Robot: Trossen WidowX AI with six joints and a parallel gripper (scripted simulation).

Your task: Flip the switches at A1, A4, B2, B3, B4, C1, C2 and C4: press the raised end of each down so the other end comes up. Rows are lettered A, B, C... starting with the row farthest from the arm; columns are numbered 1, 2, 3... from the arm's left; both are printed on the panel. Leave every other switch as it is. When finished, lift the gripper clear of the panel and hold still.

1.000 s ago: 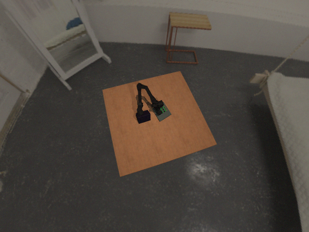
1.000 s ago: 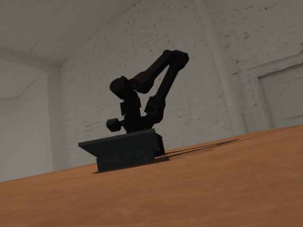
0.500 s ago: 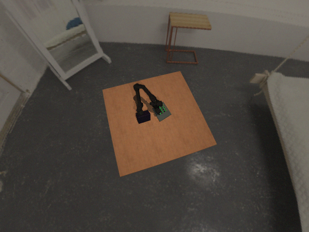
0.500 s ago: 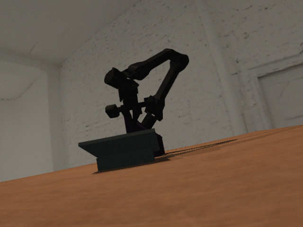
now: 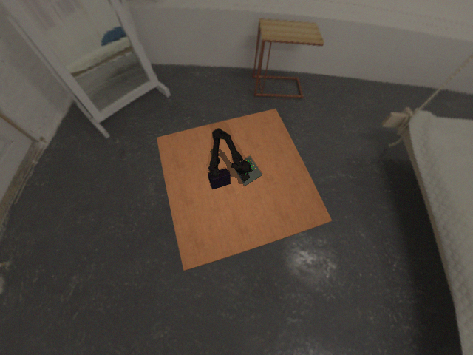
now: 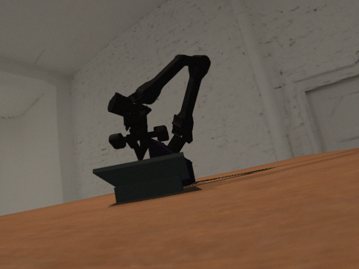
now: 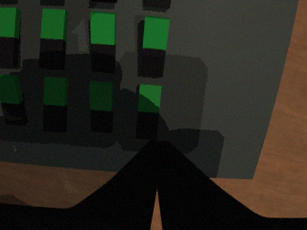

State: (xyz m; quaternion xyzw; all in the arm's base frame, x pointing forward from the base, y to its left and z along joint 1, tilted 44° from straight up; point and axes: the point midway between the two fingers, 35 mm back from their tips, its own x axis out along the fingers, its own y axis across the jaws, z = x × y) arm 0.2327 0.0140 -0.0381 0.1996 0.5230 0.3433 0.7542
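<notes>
The grey-green switch panel (image 5: 253, 177) (image 6: 145, 177) (image 7: 240, 72) stands beside the arm's base. My gripper (image 6: 140, 159) (image 7: 157, 149) is shut and empty. Its tips are low over the panel, just on the arm side of the rightmost switch of the nearest row (image 7: 150, 98). Whether they touch cannot be told. In the wrist view the two nearest rows show green far halves and dark near halves; which ends are raised is hard to tell. The rightmost switch of the row behind (image 7: 156, 34) is in full view. Farther switches are cut off and no printed labels show.
The arm's dark base (image 5: 219, 180) stands close to the panel on the wooden board (image 5: 244, 229) (image 6: 202, 231). The board also shows past the panel's right and near edges in the wrist view (image 7: 283, 144). Shadows of the arm darken the nearest row.
</notes>
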